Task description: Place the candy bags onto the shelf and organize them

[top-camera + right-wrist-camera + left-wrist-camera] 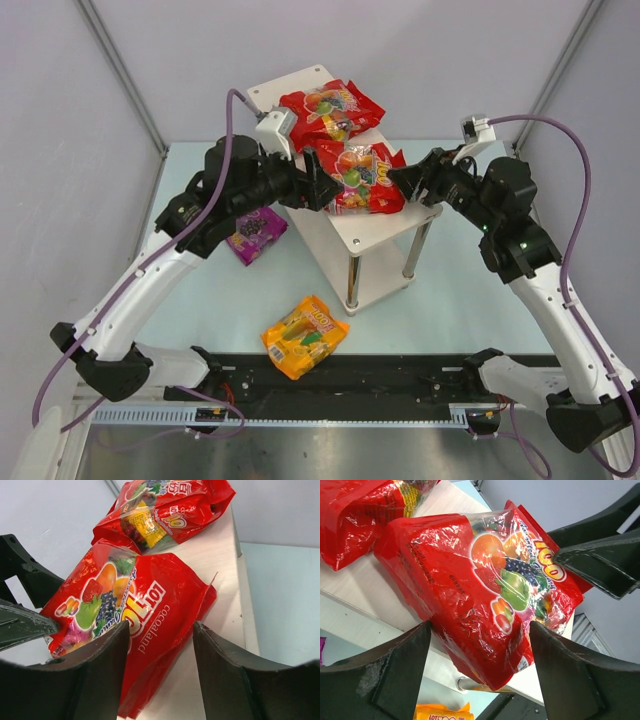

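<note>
Two red candy bags lie on the top board of the shelf (377,230): a far one (332,108) and a near one (358,178). My left gripper (322,185) is open at the near bag's left end, and in the left wrist view (480,630) its jaws stand wide on either side of that bag (485,595) without clamping it. My right gripper (400,180) is open at the bag's right end, its jaws (160,645) straddling the bag's corner (135,610). The purple bag (256,233) and the orange-yellow bag (305,335) lie on the table.
The shelf's metal legs (353,282) and lower board (385,287) stand at mid-table. Grey walls close in the cell on three sides. A black rail (350,385) runs along the near edge between the arm bases. The far red bag also shows in the right wrist view (165,510).
</note>
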`<state>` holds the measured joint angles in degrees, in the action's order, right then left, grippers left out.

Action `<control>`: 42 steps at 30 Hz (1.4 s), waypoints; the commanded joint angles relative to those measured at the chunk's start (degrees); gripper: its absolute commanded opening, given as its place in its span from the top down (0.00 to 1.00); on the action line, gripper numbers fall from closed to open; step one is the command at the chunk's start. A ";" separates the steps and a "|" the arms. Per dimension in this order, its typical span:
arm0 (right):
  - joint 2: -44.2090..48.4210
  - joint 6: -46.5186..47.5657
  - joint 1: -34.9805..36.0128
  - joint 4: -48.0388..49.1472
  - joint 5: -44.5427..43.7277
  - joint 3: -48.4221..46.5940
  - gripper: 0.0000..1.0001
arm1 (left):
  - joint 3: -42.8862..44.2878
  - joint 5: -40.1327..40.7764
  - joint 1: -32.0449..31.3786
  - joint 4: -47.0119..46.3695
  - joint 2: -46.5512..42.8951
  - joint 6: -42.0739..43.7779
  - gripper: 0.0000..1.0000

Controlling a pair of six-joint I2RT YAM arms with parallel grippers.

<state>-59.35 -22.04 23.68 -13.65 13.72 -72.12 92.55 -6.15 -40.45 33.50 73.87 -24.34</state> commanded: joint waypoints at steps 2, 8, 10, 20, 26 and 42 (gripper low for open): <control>-2.34 -1.77 -0.39 3.98 5.26 -0.92 0.47 | 0.08 -1.23 -1.39 -2.82 -0.21 0.96 0.17; -3.40 -2.48 -1.79 5.99 6.67 -0.92 0.48 | 0.43 -1.94 -4.28 -4.05 0.05 -0.18 0.19; -4.10 -3.27 -2.50 7.14 7.90 -0.92 0.48 | 0.87 -1.85 -5.78 -4.40 0.66 -0.36 0.18; -8.14 -4.59 -5.40 10.66 10.89 -3.03 0.47 | 2.54 0.08 -7.72 -4.05 2.78 -0.19 0.19; -10.34 -5.11 -5.49 11.98 11.16 -3.91 0.47 | 4.04 3.78 -7.63 -2.30 3.12 1.57 0.18; -13.95 -5.82 -5.31 14.97 10.81 -5.14 0.46 | 7.47 5.19 -2.01 1.31 4.80 4.30 0.15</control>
<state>-72.38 -27.42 18.04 -1.28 23.46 -74.91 97.73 -1.67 -43.83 35.20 78.46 -21.78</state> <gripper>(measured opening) 0.535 0.844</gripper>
